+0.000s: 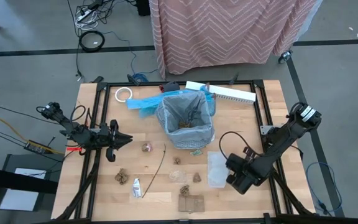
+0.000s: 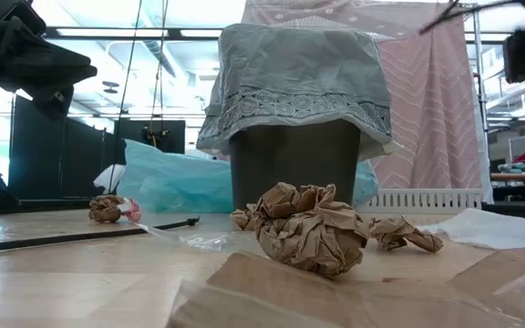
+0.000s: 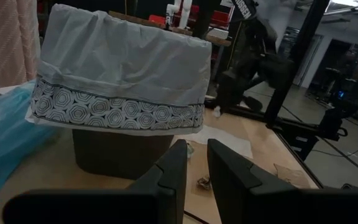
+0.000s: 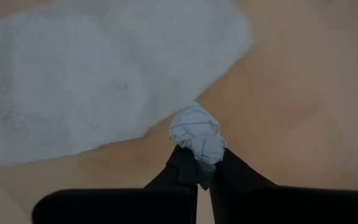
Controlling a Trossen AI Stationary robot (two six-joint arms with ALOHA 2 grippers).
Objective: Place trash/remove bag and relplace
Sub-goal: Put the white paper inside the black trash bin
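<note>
A dark bin (image 1: 185,121) with the grey liner bag (image 3: 117,68) folded over its rim stands at the table's middle. Brown paper wads (image 1: 146,147), a thin stick (image 1: 158,163), a white tube (image 1: 136,186), a cardboard square (image 1: 190,203) and a clear wrapper (image 1: 216,168) lie on the table nearer than the bin. My right gripper (image 4: 204,171) is over the wrapper's right edge, shut on a small pale crumpled wad (image 4: 196,132). My left gripper (image 3: 196,165) hovers left of the bin, pointing at it, open by a narrow gap and empty. My right gripper pinches the pale wad's lower part (image 4: 202,163) between its two fingertips, coming from above and pointing down. The wad sticks out beyond the fingertips, over the clear wrapper (image 4: 92,81) and the bare wood. It is clear of the table.
A bright blue plastic bag (image 1: 143,104) lies against the bin's left side, a white tape roll (image 1: 123,94) beyond it. A white slotted strip (image 1: 229,92) lies at the far edge. A pink patterned cloth (image 1: 229,31) hangs behind the table.
</note>
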